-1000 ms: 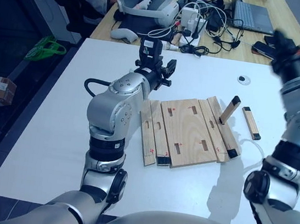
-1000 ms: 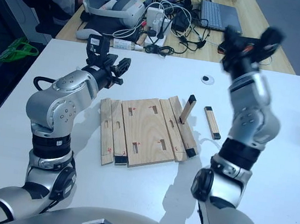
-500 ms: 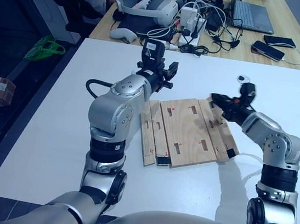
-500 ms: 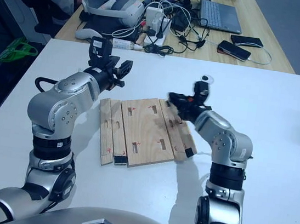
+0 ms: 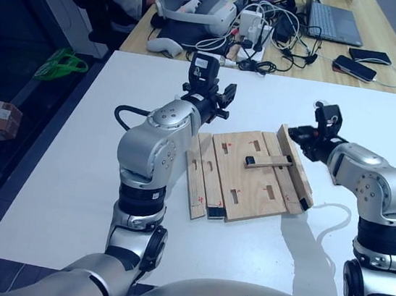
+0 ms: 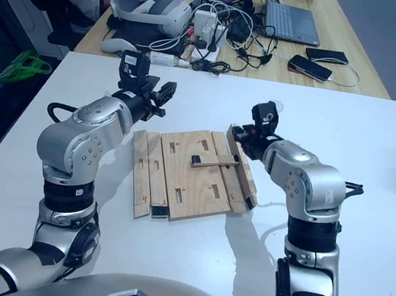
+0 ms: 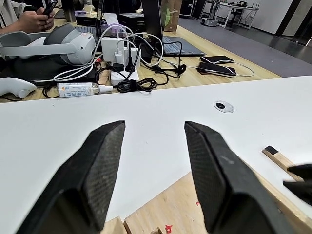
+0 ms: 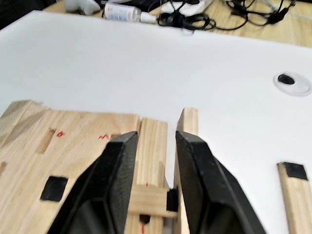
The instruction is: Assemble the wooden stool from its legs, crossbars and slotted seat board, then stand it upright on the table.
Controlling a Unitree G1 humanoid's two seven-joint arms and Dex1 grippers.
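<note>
– Black pads (image 7: 102,170) on the left claw (image 7: 155,129) stand wide apart with nothing between them. The claw hangs over bare white tabletop (image 5: 70,175), just past the far left corner of the wood.
– And the right claw (image 8: 157,135)?
– It sits low at the far right corner of the pieces, over a pale strip (image 8: 152,141). A short stick (image 5: 269,160) lies from there crosswise over the slotted seat board (image 5: 247,187). The claw does not grip that stick.
– Where is the stool?
– Unassembled. The slotted seat board lies flat mid-tabletop, with narrow planks (image 5: 199,181) touching its left edge and the pale strip along its right.
– Anything hard to make out?
– In the right wrist view the stick is partly hidden behind the claw. A loose dark-tipped bar (image 8: 294,195) on the tabletop beside it runs off the picture's edge.
</note>
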